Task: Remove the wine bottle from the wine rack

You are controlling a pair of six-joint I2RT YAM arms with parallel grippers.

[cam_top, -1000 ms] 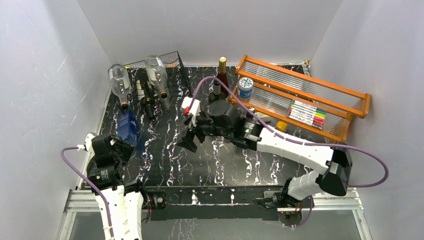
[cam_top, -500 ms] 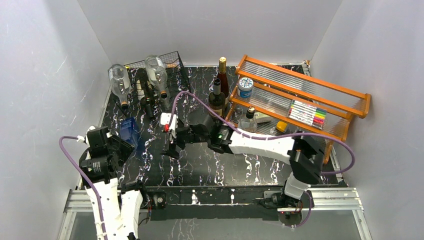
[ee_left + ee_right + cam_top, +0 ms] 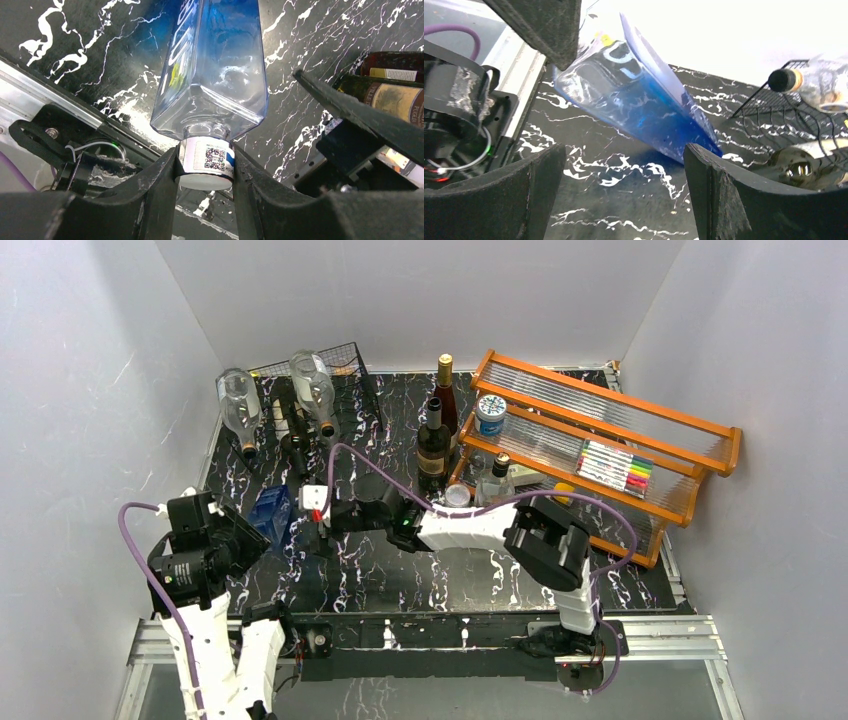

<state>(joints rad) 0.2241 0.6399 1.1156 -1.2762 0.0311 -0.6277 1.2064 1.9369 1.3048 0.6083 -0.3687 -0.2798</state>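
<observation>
The black wire wine rack [image 3: 345,375] stands at the back left. Two clear glass bottles [image 3: 238,405] [image 3: 312,385] and a dark wine bottle [image 3: 291,428] lie on it, necks toward the front. My left gripper [image 3: 250,530] is shut on the white cap [image 3: 206,161] of a blue square bottle [image 3: 215,65], which tilts over the table in front of the rack. My right gripper [image 3: 321,532] is open and empty just right of the blue bottle [image 3: 639,110]. The right wrist view shows the rack [image 3: 774,102] and a bottle neck [image 3: 786,80] at far right.
Two dark wine bottles [image 3: 434,440] [image 3: 445,390] stand mid-back. The orange tiered shelf [image 3: 610,405] at the right holds a tin [image 3: 490,415], a small bottle [image 3: 497,480] and markers [image 3: 613,468]. White walls close in on three sides.
My right arm has swept left across the table, from the standing bottles to beside the blue bottle. My left gripper has shifted the blue bottle slightly right and toward the front.
</observation>
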